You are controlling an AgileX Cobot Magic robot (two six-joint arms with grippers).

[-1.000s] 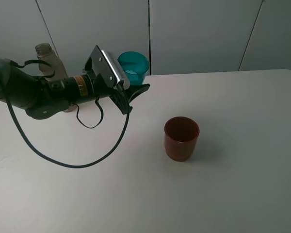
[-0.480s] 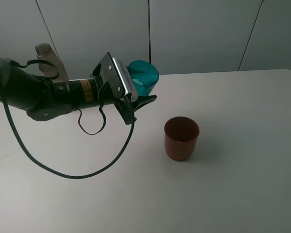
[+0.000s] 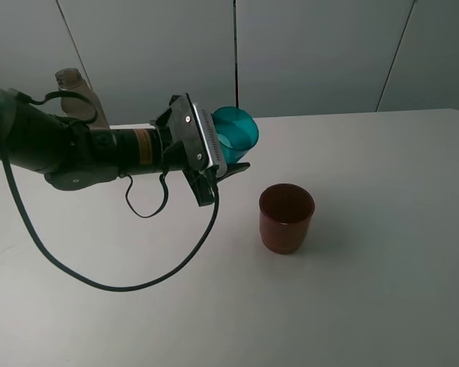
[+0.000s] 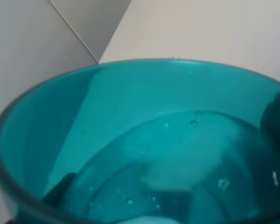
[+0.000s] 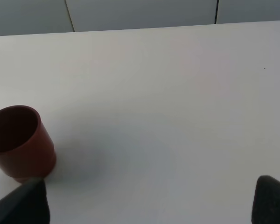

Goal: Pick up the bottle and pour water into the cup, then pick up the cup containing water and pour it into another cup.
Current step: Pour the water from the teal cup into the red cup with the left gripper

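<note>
So, high cam: left gripper (image 3: 231,147) reaches in twd the middle w/ its fingers clamped round the teal cup (image 3: 237,128). The cup is held up off the table (image 3: 382,229), looks tipped a bit, and sits just up-left of the red cup (image 3: 286,218) w/o touching it. Red cup stands upright on the table nr the middle. Bottle (image 3: 74,90) stands upright at the far back-left, no cap, partly hidden behind the arm. Left wrist cam: teal cup (image 4: 130,140) fills the pic, water pooled inside w/ small bubbles; dark fingers (image 4: 276,119) show thru its wall on both sides. Right wrist cam: red cup (image 5: 19,140) upright on the table. Right gripper (image 5: 149,205) has its fingertips (image 5: 30,203) well apart, only bare table betw them, holding nothing.
</note>
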